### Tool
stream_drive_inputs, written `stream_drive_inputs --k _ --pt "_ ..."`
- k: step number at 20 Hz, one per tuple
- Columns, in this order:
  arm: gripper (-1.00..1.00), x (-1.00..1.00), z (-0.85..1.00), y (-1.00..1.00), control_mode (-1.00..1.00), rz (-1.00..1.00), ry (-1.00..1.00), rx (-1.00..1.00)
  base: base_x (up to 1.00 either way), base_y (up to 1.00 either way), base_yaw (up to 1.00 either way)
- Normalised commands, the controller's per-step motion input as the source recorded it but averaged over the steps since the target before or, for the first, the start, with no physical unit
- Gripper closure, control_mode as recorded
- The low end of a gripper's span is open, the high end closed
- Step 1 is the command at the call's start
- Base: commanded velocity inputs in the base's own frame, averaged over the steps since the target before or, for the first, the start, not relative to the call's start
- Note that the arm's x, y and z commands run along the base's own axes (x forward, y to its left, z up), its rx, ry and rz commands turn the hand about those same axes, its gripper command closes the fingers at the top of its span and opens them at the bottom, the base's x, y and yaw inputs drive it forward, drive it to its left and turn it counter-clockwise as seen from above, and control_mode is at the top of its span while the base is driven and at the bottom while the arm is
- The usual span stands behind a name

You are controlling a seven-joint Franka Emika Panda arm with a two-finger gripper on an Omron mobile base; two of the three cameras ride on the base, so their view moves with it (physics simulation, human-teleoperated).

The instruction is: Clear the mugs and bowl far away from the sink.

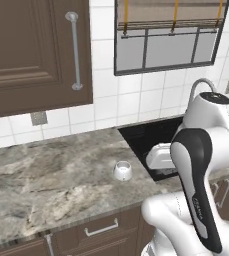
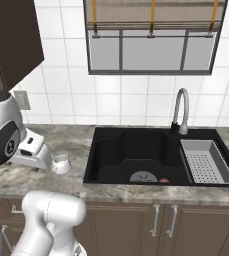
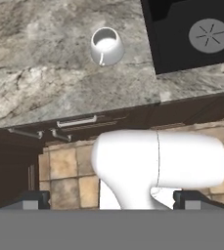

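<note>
The white mug (image 1: 122, 170) stands upright on the stone counter, a little left of the black sink (image 1: 145, 136). In the right base view, the mug (image 2: 61, 164) sits just right of my hand. My gripper (image 3: 113, 201) is open, with its fingertips (image 3: 33, 199) far apart and nothing between them. It hangs above the counter's front edge, short of the mug (image 3: 106, 46). A small reddish sliver (image 2: 163, 180) peeks over the sink's front rim; I cannot tell whether it is the bowl. A yellow sliver, perhaps the yellow mug, shows at the right base view's right edge.
The chrome tap (image 2: 181, 112) and grey perforated tray (image 2: 206, 161) occupy the sink's right side. A dark wall cabinet (image 1: 31, 50) hangs over the left counter (image 1: 41, 175). Drawers (image 3: 74, 122) and tiled floor lie below the hand.
</note>
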Motion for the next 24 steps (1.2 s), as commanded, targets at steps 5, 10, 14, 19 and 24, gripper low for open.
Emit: stream_drive_inputs --k 5,10,14,19,24 --pt "-1.0 0.0 -0.3 0.09 -1.0 0.0 0.0 0.0 0.0 0.0 0.0" --pt "-1.0 0.05 -0.26 0.15 -1.0 0.0 0.0 0.0 0.0 0.0 0.0" --pt "-1.0 0.17 -0.19 0.12 -1.0 0.0 0.0 0.0 0.0 0.0 0.0" --pt "-1.0 0.27 -0.14 0.07 -1.0 0.0 0.0 0.0 0.0 0.0 0.0" --pt "-1.0 0.22 -0.17 0.06 -1.0 0.0 0.0 0.0 0.0 0.0 0.0"
